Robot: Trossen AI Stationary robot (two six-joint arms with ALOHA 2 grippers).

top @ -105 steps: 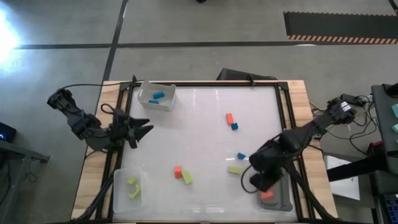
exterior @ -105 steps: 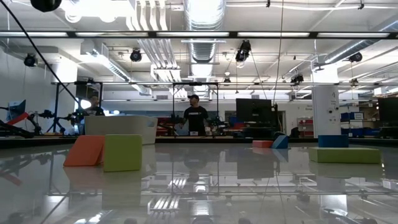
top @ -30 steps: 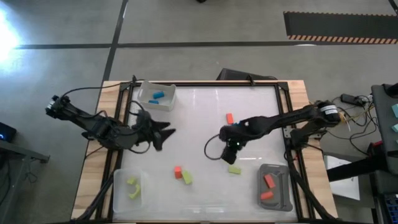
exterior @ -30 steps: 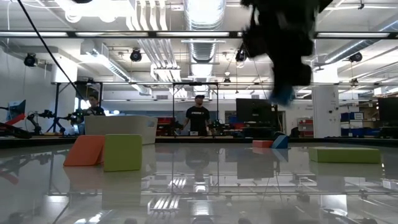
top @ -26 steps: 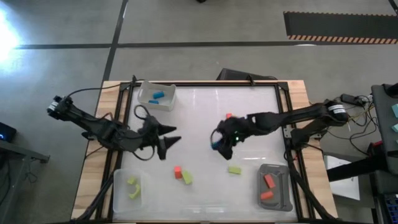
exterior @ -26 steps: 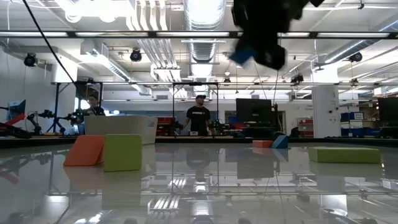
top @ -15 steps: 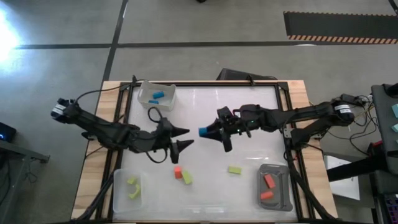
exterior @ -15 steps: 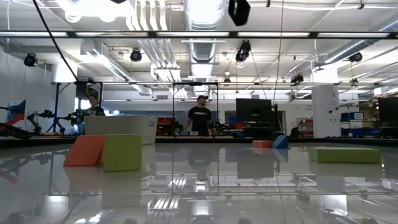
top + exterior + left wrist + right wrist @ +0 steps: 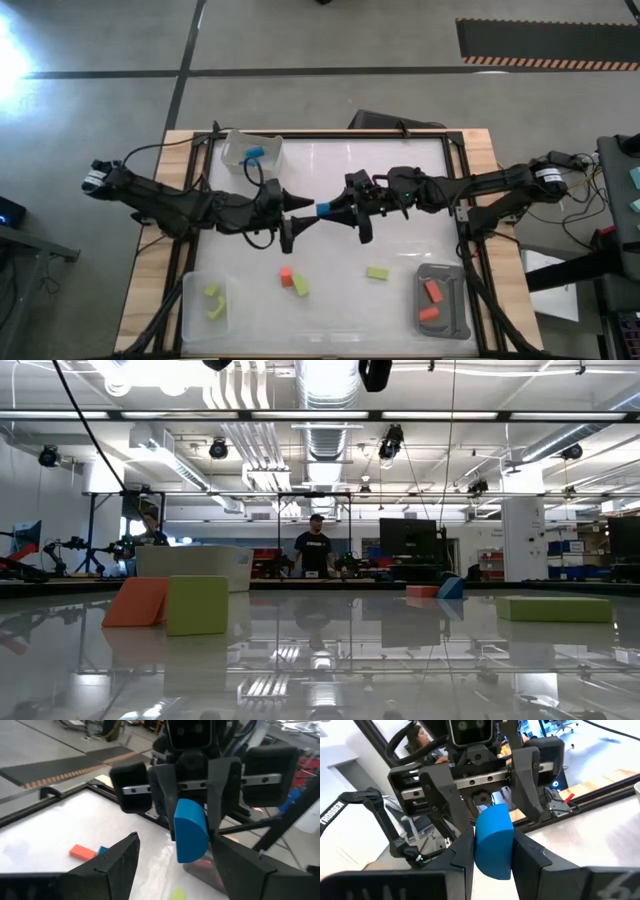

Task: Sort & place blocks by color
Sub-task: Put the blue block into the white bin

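Note:
My right gripper [image 9: 335, 210] hangs above the middle of the table, shut on a blue block [image 9: 323, 210] with one rounded end. My left gripper [image 9: 305, 212] faces it from the left, open. In the left wrist view its two fingers [image 9: 122, 865] stand on either side of the block [image 9: 190, 830] without touching it. Loose on the table lie an orange-red block [image 9: 286, 274] beside a yellow-green one [image 9: 300, 286], another yellow-green block [image 9: 377, 272], and an orange-red block [image 9: 82, 851] next to a blue one [image 9: 102, 850]. My right gripper pinches the blue block [image 9: 492, 840] between its two fingers [image 9: 460, 855]. The fingers lie level and come from the table's right side. The block's rounded end [image 9: 192, 815] sticks out past the fingertips toward the left gripper. It is lifted clear of the table.
A clear tray [image 9: 268, 164] with blue blocks sits at the far left. Another clear tray [image 9: 190, 305] with yellow-green blocks is at the near left. A grey tray [image 9: 455, 315] with orange-red blocks is at the near right. People stand in the room beyond the table.
My right gripper has risen from the table with the blue block, swung toward the table's left and turned level, pointing left. My left gripper, open, has moved right toward the block until the two grippers face each other over the middle.

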